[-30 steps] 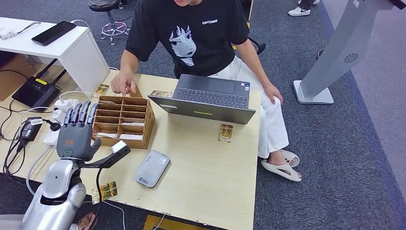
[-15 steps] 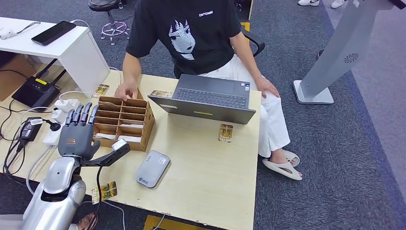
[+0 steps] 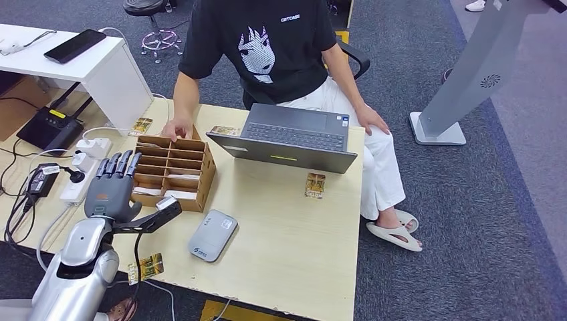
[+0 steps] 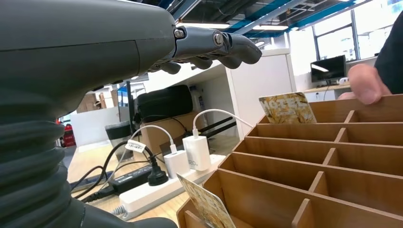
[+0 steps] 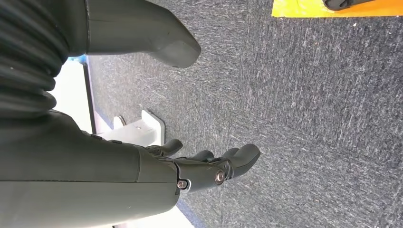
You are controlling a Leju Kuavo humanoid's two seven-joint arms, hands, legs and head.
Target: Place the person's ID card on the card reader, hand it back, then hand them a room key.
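Left hand (image 3: 112,189) empty with fingers spread beside wooden card organizer (image 3: 175,170), person's hand (image 3: 176,128) on its far edge, laptop (image 3: 289,139) nearby

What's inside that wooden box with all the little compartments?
The wooden organizer holds white cards in its nearer slots, and a patterned card stands in a near compartment. The robot's left hand covers its left edge.

Lighting: even overhead light falling bright, shadows lying soft; windows glaring in left wrist view; near fingers (image 4: 228,47) blurring.
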